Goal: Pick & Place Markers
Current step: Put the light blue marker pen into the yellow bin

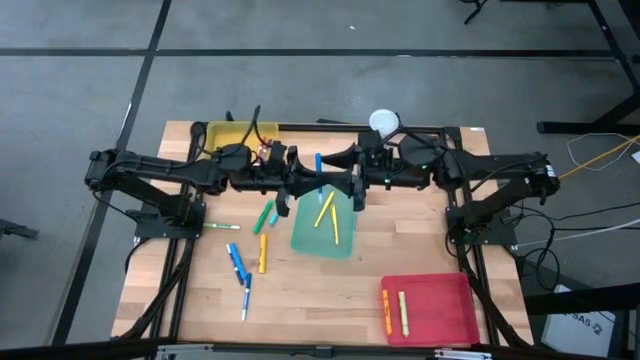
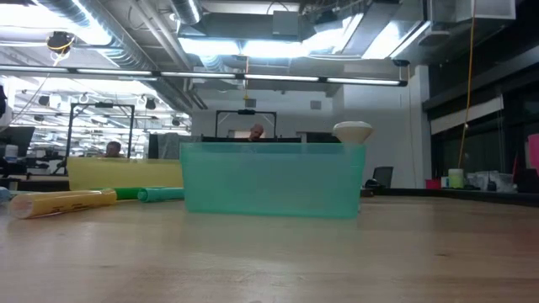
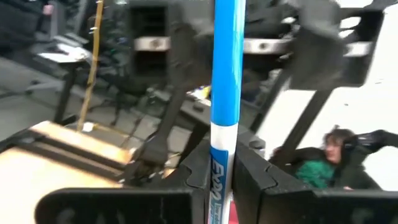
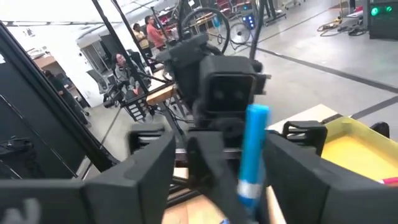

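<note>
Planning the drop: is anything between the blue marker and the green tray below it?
Nothing visible. The left end effector holds the blue marker upright over the green tray, which holds only two yellow markers.

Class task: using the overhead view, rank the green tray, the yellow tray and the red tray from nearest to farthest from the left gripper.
1. Green tray: just below the left gripper, mid-table.
2. Yellow tray: far edge, left side.
3. Red tray: near right corner.

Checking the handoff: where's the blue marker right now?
High view: blue marker is upright at table centre, clamped in the left pincer, the open right pincer beside it, above the green tray.
</note>
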